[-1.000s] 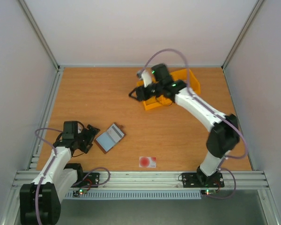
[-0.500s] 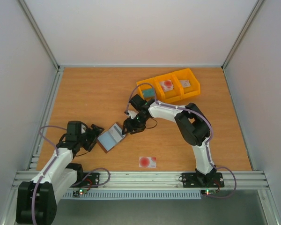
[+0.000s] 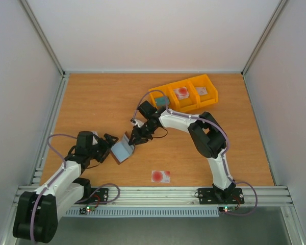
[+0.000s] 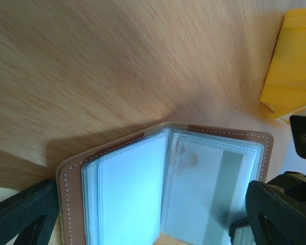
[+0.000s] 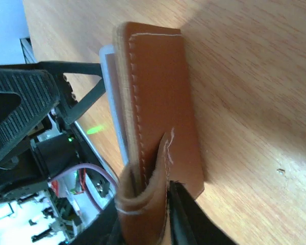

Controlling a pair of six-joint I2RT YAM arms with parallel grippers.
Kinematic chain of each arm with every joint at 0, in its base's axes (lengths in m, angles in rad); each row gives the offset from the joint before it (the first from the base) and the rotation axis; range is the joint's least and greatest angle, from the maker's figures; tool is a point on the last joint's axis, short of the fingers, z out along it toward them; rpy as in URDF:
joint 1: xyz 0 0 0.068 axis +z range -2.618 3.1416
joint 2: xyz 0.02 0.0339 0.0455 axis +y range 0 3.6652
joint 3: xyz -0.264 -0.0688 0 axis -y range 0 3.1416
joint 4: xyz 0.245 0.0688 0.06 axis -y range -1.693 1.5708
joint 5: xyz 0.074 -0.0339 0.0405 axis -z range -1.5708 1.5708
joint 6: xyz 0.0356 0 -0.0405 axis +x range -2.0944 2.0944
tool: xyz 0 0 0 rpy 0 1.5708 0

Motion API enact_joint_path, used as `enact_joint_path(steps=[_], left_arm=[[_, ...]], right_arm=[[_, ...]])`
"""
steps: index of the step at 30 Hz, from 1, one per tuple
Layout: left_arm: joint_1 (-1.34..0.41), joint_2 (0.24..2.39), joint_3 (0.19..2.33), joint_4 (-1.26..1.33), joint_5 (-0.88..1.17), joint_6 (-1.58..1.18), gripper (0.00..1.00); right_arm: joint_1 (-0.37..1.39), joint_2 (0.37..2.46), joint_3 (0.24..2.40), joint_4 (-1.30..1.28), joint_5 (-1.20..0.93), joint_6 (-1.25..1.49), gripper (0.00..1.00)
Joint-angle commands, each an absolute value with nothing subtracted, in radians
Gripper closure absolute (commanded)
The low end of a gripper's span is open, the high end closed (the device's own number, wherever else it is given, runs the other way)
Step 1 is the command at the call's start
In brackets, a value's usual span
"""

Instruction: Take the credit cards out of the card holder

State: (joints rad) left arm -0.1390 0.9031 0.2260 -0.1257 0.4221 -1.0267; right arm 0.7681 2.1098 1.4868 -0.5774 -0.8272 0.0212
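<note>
Card holder (image 3: 123, 148) lies open front-left on the desk (image 3: 92, 102), cards (image 4: 206, 199) in its sleeves. Right pincer (image 3: 134, 140) is pinching its tab flap and left pincer (image 3: 110, 148) gapes wide alongside. Looks like the bracing step, so next the left one needs a card edge.

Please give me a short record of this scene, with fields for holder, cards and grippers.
card holder: open on the table, one flap lifted
left gripper: open, fingers either side of the holder
right gripper: shut on the holder's lifted flap
card in holder: inside a clear sleeve
loose card: flat on the table, red spot up
card in bin: middle compartment of the yellow bin
</note>
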Motion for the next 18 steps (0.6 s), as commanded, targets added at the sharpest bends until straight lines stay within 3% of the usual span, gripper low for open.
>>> enact_joint_path(steps=[1, 4, 14, 18], left_arm=[[-0.145, 0.9, 0.212, -0.048, 0.432, -1.046, 0.01], [-0.146, 0.886, 0.213, -0.026, 0.438, -1.051, 0.01], [-0.144, 0.831, 0.23, 0.098, 0.513, -1.082, 0.01], [-0.146, 0.797, 0.264, 0.328, 0.67, -1.085, 0.01]], right_arm=[[0.783, 2.09, 1.461, -0.52, -0.833, 0.065, 0.87], [0.765, 2.051, 1.458, -0.564, -0.768, 0.033, 0.99], [0.664, 1.751, 1.37, -0.514, -0.892, -0.077, 0.99], [0.616, 1.61, 1.346, -0.513, -0.92, -0.102, 0.99]])
